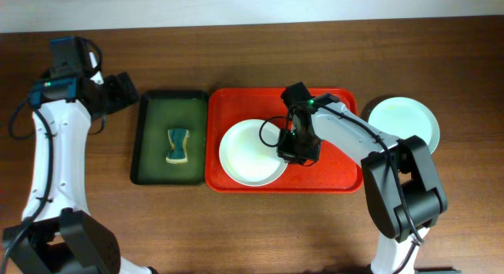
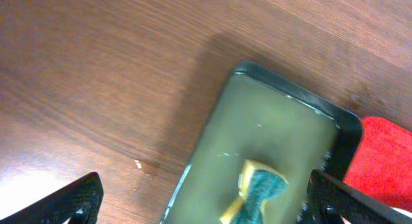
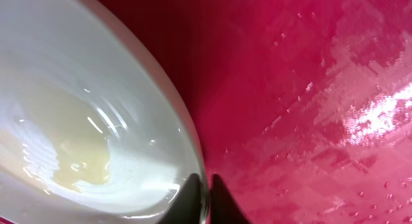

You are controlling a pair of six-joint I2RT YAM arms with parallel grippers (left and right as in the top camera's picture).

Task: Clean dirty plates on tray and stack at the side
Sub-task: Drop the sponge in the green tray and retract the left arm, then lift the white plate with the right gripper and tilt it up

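Right gripper [image 3: 207, 199] pinched shut on right rim of cream-white plate [image 3: 96, 121]; plate lies at left end of red tray [image 3: 309, 121]; judged stiff, slick, breakable, so hold by rim; left gripper [image 2: 206, 198] wide open, empty, near green tray [image 2: 270, 114].

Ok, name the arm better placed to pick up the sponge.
Left: left fingers, open, hover near the green tray that holds the sponge; right fingers are shut on the rim of the cream plate.

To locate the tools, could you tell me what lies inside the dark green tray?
One yellow-and-green sponge lies near the middle of the dark green tray; the floor beneath it is covered.
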